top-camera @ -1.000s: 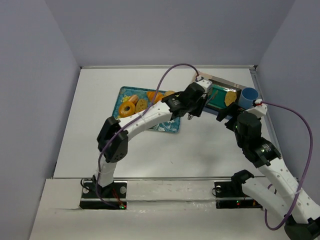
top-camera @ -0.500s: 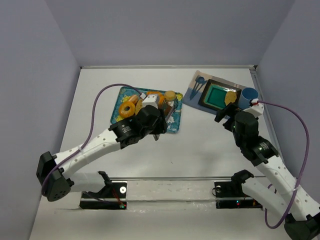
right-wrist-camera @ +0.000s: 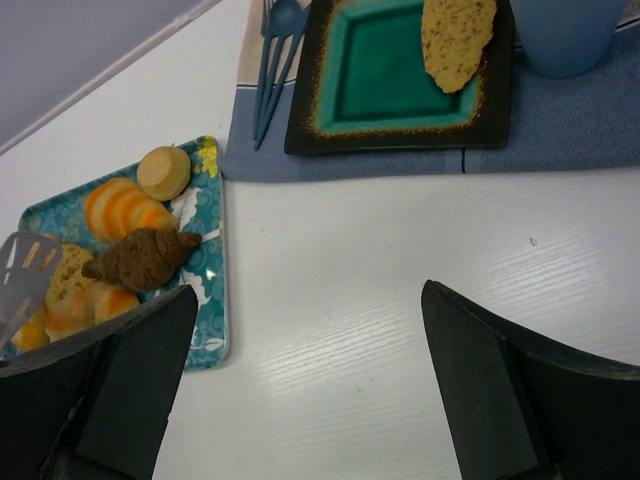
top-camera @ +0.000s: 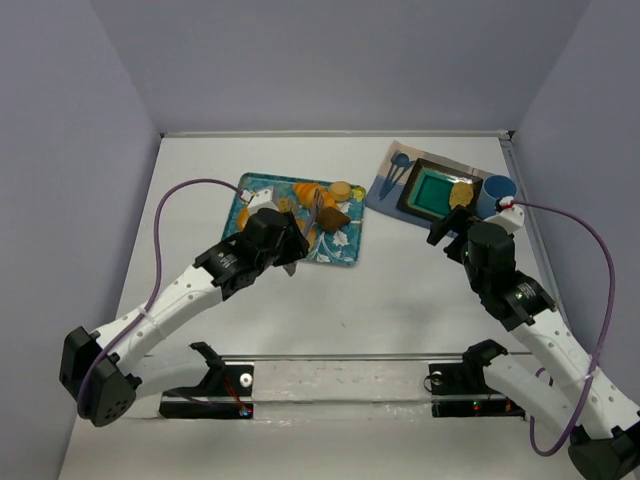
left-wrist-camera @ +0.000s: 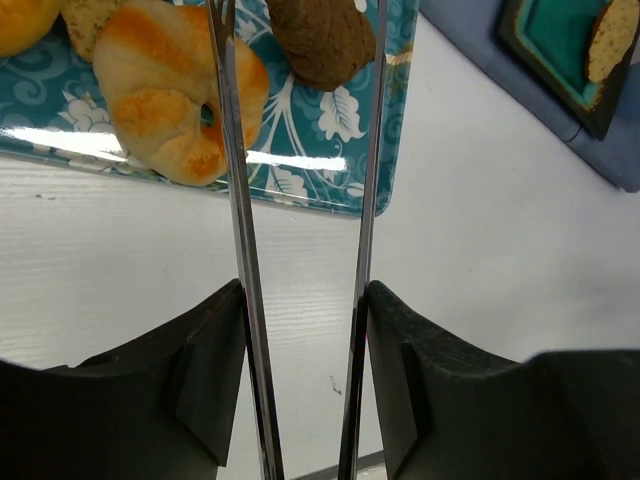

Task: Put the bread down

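**Desk:** Bread [right-wrist-camera: 457, 38] status?

**Me:** It lies on the plate [right-wrist-camera: 395, 95], at the right rim, next to the cup [right-wrist-camera: 570, 35]. A second ago my left arm was stretched over that plate. Now it has swung back and hangs at the near edge of the tray [left-wrist-camera: 330, 170].

**Desk:** And the tongs?

**Me:** The left gripper [left-wrist-camera: 303, 300] pinches the tongs [left-wrist-camera: 232, 200] by their arms. The blades have sprung apart and there's nothing between them. They point at the roll [left-wrist-camera: 165, 100] and the brown pastry [left-wrist-camera: 320, 40]. I can't tell whether they touch either.

**Desk:** Right side?

**Me:** The right gripper [right-wrist-camera: 305, 330] is spread wide and empty, in the same spot near the mat [right-wrist-camera: 560, 140].

**Desk:** Meaning?

**Me:** I judge that drop done. If more is wanted, the pastry sits straight ahead of the blades.
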